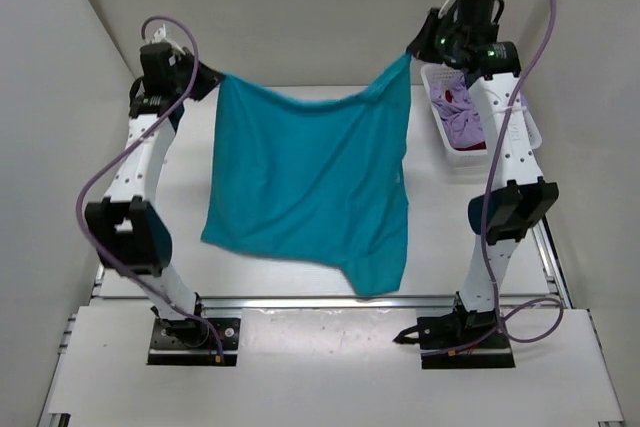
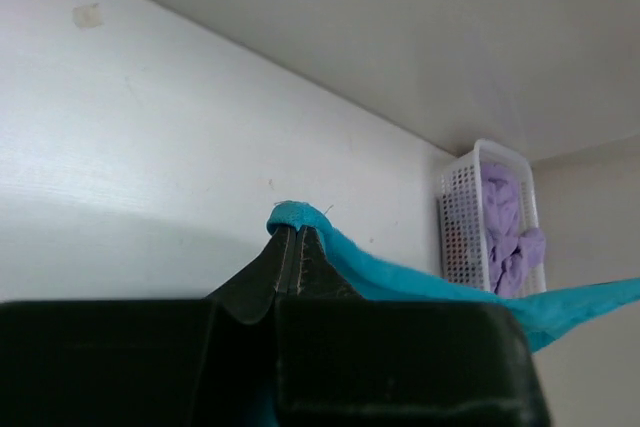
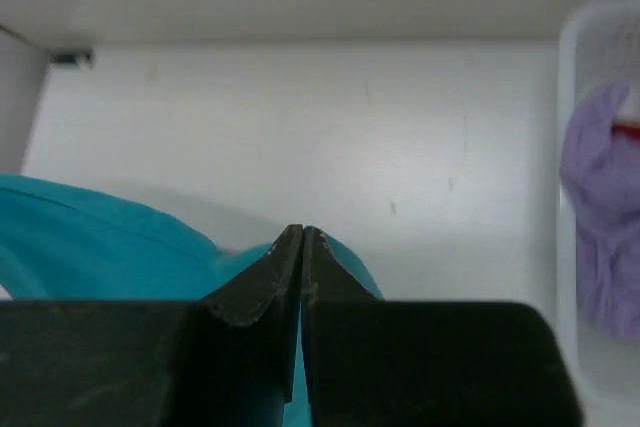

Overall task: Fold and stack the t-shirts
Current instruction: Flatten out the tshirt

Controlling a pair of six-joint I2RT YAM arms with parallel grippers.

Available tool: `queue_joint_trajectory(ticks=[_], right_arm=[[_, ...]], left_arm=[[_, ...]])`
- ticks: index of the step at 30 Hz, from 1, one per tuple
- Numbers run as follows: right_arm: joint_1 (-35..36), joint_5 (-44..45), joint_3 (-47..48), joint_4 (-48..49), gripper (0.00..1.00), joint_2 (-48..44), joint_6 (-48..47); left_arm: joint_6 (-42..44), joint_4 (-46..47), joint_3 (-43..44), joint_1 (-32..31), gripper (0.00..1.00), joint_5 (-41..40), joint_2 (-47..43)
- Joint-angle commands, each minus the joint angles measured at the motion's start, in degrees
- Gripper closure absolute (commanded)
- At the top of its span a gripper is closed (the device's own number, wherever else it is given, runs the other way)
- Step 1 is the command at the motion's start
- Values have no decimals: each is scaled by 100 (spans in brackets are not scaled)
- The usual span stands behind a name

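While both my arms hold the teal t-shirt [image 1: 310, 187] spread wide over the bench [image 1: 440, 227], likely to flatten it for folding, top view shows lavender t-shirt [image 1: 464, 129] and red t-shirt [image 1: 452, 97] waiting in the basket [image 1: 436, 117] | left wrist: left pincer [image 2: 293, 230] clamped on one upper corner | right wrist: right pincer [image 3: 302, 234] pinching the other

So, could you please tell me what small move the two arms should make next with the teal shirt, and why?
Probably lower both arms together and lay the teal t-shirt flat on the table. The left fingers and right fingers each pinch an upper corner, so it hangs spread between them; it likely needs to lie flat before folding.
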Motion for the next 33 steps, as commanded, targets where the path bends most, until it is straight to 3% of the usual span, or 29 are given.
queue_joint_trajectory(ticks=[1,5,8,11,15,19,20,24,29,33], right_arm=[[-323,-754,1570,931,100,63,299],[-605,-888,1332,1760,100,-437,616],[-833,-1142,1465,1928,100,-674,835],[-1009,-1126,904,1832,100,-930,836],[-652,-537,8,1181,100,-1376,318],[-368,-255,-3649,2529,100,-2774,334],[-342,-264,-4478,2839,100,-3333,430],[-385,-369,-6862,3402,100,-4004,589],[-167,-300,-8981,4036,100,-4638,1150],[-289,-536,-10224,4353,100,-4893,1652]], left_arm=[[-359,173,1598,-25,100,108,369],[-500,-109,3083,141,100,143,792],[-615,5,3245,396,100,143,679],[-422,14,2921,528,100,-94,372],[-220,540,1334,617,100,-314,-480],[43,1181,-566,459,100,-577,-1289],[140,1366,-1544,389,100,-708,-1752],[80,1805,-3385,572,100,-745,-2370],[115,1939,-5269,915,100,-605,-2854],[211,1536,-5859,908,100,-542,-3013]])
